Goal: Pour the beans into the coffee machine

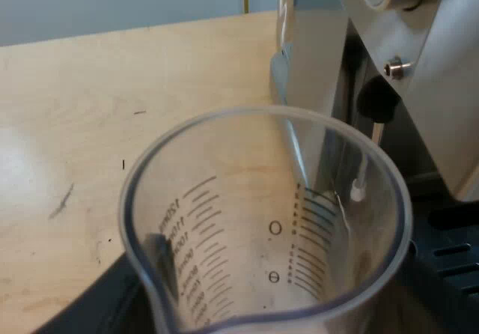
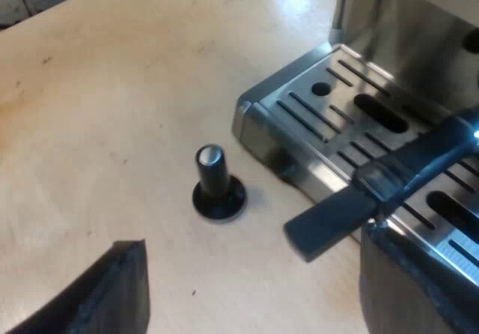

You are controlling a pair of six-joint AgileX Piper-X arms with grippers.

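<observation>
Left wrist view: my left hand [image 1: 292, 289] sits low beside the espresso machine [image 1: 322, 57], pinching the measuring glass [image 1: 224, 199] between its two black fingers [image 1: 161, 255]. One finger shows through the clear wall, pressed against it. The glass's open mouth faces the camera, its printed scale lines run down the inside, and the pale wooden tabletop [image 1: 90, 109] shows through it. The glass is just beside the machine's metal side, near a black-tipped lever [image 1: 378, 98], with the dark slotted drip tray [image 1: 453, 251] close by

Right wrist view: my right hand [image 2: 251, 274] hangs over the tabletop [image 2: 112, 87] at the machine's front, its fingers [image 2: 120, 289] spread wide apart. A tamper [image 2: 217, 184] with a black knob stands upright on the tabletop beyond the fingertips, near the corner of the metal drip tray [image 2: 314, 117] and apart from it. A dark handle [image 2: 352, 207] reaches out above the tray and past its edge, close to one finger; I cannot tell whether they touch
</observation>
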